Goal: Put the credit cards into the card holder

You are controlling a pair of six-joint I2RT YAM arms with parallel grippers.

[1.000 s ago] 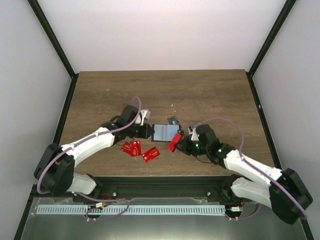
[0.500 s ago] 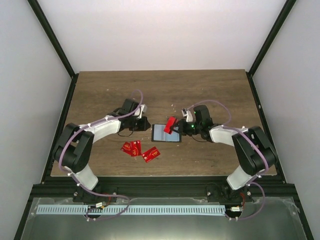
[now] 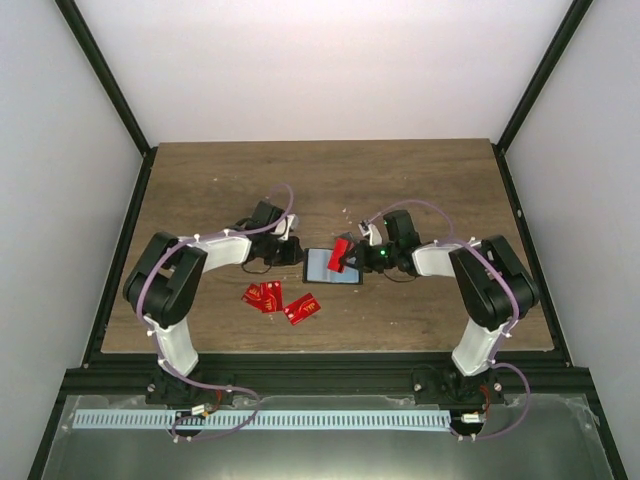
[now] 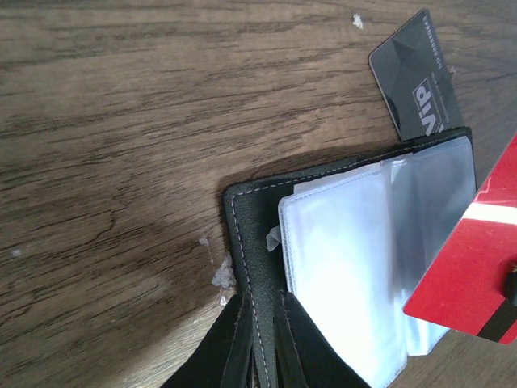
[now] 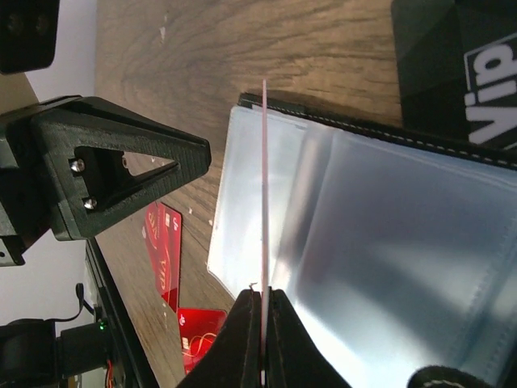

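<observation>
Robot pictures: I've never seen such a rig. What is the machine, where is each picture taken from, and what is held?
Two robot arms work at a wooden table. The wide picture looks down from above and behind them; the two close-ups come from a camera on each wrist. The left gripper is shut and empty at the edge of the card holder, a black wallet lying open with clear sleeves. The right gripper pinches a red card over those sleeves; its own camera sees that card edge-on. Nearer the arms lie loose red cards, and a dark grey card lies just beyond the holder.
</observation>
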